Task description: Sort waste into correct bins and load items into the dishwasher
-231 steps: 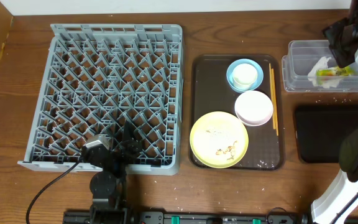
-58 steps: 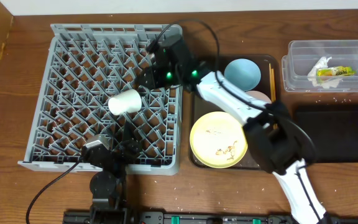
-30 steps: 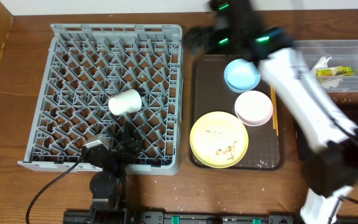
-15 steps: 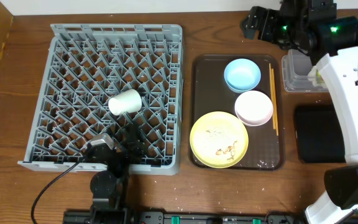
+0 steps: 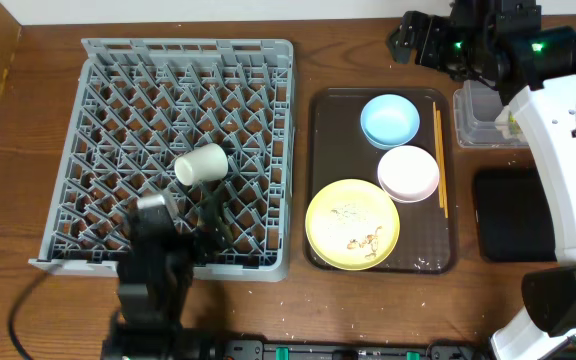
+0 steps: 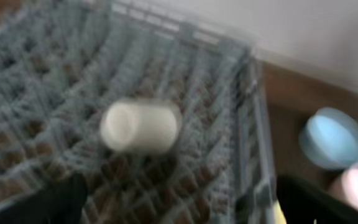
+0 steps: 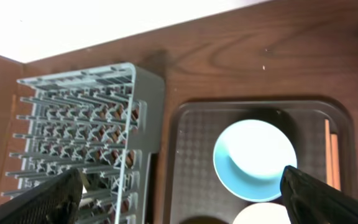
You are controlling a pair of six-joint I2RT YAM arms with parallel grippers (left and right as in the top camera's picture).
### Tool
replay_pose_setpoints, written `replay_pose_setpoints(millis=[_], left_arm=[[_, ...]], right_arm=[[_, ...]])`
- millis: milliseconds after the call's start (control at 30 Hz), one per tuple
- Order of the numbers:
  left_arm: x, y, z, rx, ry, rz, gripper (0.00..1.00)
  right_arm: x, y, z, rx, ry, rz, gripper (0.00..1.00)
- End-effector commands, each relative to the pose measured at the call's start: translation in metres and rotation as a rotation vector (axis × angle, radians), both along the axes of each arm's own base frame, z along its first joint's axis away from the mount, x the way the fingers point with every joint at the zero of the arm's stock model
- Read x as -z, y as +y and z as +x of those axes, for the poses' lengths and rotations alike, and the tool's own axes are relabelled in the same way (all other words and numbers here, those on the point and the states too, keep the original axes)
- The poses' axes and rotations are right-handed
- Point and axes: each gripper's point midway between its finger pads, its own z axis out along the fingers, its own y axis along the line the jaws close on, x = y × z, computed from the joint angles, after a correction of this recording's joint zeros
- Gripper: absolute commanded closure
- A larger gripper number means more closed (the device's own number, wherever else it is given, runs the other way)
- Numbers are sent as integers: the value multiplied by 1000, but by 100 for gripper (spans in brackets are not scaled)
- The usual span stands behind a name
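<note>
Your left gripper (image 6: 182, 194) hangs released and empty over the near edge of the square grey plastic dish rack (image 5: 118, 100), where the small white cup (image 5: 201, 164) lies on its side near the middle. Your right gripper (image 5: 405, 40), spread wide, holds nothing, just beyond the far edge of the flat dark-brown tray (image 5: 333, 130) carrying the light-blue bowl (image 5: 390, 120), pale pink-white bowl (image 5: 408, 172), round yellow plate (image 5: 352, 224) and thin orange-brown chopsticks (image 5: 440, 160).
</note>
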Motion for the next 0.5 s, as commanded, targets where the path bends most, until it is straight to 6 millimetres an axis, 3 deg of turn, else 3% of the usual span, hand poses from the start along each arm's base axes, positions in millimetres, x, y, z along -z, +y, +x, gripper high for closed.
replay_pose_setpoints(millis=[0, 100, 233, 300, 400, 467], left_arm=[[-17, 16, 11, -6, 230, 162, 2], [-10, 16, 33, -1, 363, 166, 2], [32, 1, 55, 76, 507, 112, 2], [48, 3, 62, 67, 562, 118, 2], [56, 27, 67, -112, 595, 87, 2], [46, 50, 69, -268, 550, -8, 2]], right_arm=[[-1, -4, 1, 9, -3, -2, 1], [-1, -4, 1, 9, -3, -2, 1], [-2, -4, 1, 9, -3, -2, 1], [-2, -4, 1, 9, -3, -2, 1], [-1, -4, 1, 9, -3, -2, 1], [-1, -4, 1, 9, -3, -2, 1]])
